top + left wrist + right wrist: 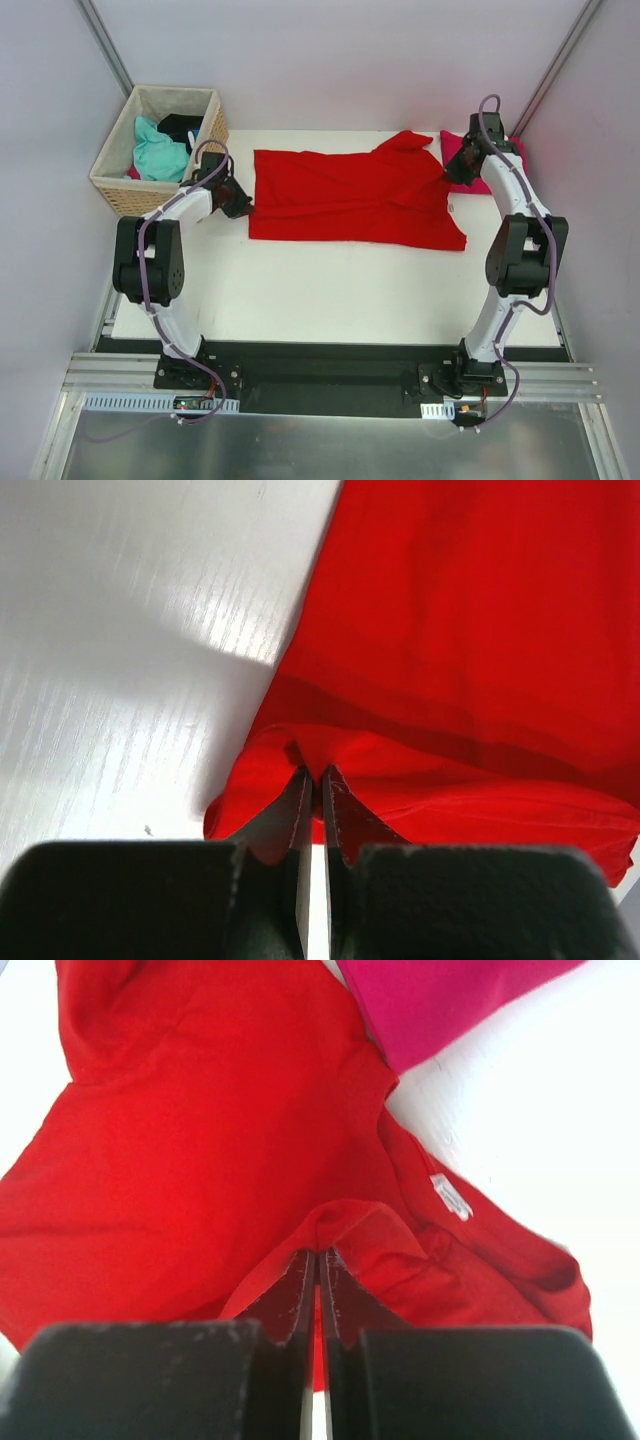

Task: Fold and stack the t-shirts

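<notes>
The red t-shirt point(350, 195) lies flat on the bench point(330, 300), stretched between both claws: the left claw point(312, 776) is clamped on its edge, the right claw point(318, 1256) on cloth beside the neck label point(450, 1197), the pink t-shirt point(450, 1000) just beyond it. A fold seems to be starting; next, both should open and let go of the shirt.

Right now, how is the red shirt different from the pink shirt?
The red shirt is spread wide across the table; the pink shirt is a small bundle at the far right corner. The left claw and right claw each pinch the red shirt; neither holds the pink shirt. The red shirt shows a white label; the pink shirt shows none. Both are plain, soft cloth lying on the table.
</notes>
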Controlling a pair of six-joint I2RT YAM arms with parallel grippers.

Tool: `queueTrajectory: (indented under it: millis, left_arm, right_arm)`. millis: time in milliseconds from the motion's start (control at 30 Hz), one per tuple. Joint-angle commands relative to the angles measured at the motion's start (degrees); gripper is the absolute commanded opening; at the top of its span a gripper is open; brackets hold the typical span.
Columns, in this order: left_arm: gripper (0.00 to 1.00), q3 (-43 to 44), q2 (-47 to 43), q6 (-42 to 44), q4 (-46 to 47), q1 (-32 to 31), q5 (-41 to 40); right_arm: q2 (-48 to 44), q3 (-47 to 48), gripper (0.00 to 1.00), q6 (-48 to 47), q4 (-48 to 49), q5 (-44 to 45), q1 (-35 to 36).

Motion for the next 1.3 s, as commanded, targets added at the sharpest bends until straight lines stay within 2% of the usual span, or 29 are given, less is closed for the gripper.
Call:
queueTrajectory:
  millis: [0, 33, 67, 100, 133, 167, 233, 267, 333, 367, 400, 433, 467, 633, 833, 1033, 1267]
  left_arm:
    - [0.0, 3.6, 1.6, 1.2, 1.0, 0.6, -1.1]
    - [0.0, 3.8, 2.3, 1.1, 1.1, 0.6, -1.2]
    - [0.0, 4.1, 2.7, 1.0, 1.1, 0.6, -1.4]
    - [0.0, 4.7, 3.1, 1.0, 1.3, 0.6, -1.4]
    - [0.0, 5.0, 3.9, 1.0, 1.3, 0.6, -1.3]
    - [0.0, 5.2, 4.4, 1.0, 1.4, 0.6, -1.3]
    - [0.0, 6.0, 5.2, 1.0, 1.3, 0.6, -1.3]
    - [0.0, 6.2, 5.3, 1.0, 1.3, 0.6, -1.3]
    - [0.37, 6.0, 4.6, 0.7, 1.6, 0.5, -1.8]
    - [0.5, 5.8, 3.9, 0.3, 1.6, 0.4, -2.1]
    - [0.75, 4.9, 3.1, 0.0, 2.2, 0.1, -2.4]
    - [0.94, 4.6, 0.7, 0.1, 2.3, -0.5, -2.9]
    - [0.99, 4.3, -0.5, 0.3, 2.3, -1.2, -3.6]
    - [0.99, 2.3, -9.4, 2.5, 2.0, -7.3, -3.7]
    - [0.99, -3.6, -13.2, 0.6, 1.6, -12.8, -0.9]
    - [0.99, -6.5, -10.1, 1.5, 3.8, -13.1, -3.7]
    - [0.99, -2.8, -2.9, 2.5, 5.8, -10.9, -4.8]
  right_arm:
    - [3.6, 4.1, 0.01, -0.4, -0.4, 1.5, 0.2]
    - [4.7, 4.4, 0.01, -0.4, -0.3, 1.6, 0.3]
    - [5.3, 4.7, 0.06, -0.6, -0.2, 1.8, 0.4]
    - [5.9, 5.0, 0.15, -0.7, -0.2, 1.7, 0.4]
    - [6.3, 5.0, 0.28, -0.7, -0.1, 1.8, 0.4]
    - [7.0, 5.0, 0.61, -1.1, 0.1, 2.1, 0.4]
    - [7.0, 4.9, 0.83, -1.6, 0.4, 2.5, 0.5]
    - [6.8, 4.7, 0.99, -1.9, 0.8, 2.9, 0.6]
    - [3.4, 2.2, 0.96, -2.8, 1.9, 4.2, 0.5]
    - [1.9, 0.7, 0.96, -3.0, 3.5, 4.7, 1.7]
    - [-1.7, -0.4, 0.96, -3.5, 3.9, 5.1, 2.2]
    - [-3.2, -1.4, 0.96, -3.5, 4.0, 5.7, 2.8]
    - [-5.1, -4.0, 0.96, -3.7, 4.3, 6.0, 4.4]
    - [-13.9, -11.2, 0.96, -4.3, 3.7, 7.8, 9.2]
    - [-17.9, -22.2, 0.96, -3.3, 4.3, 10.5, 12.8]
    - [-16.4, -27.1, 0.96, -2.8, 8.2, 9.8, 10.7]
    - [-10.9, -24.7, 0.96, -3.7, 9.7, 6.9, 7.7]
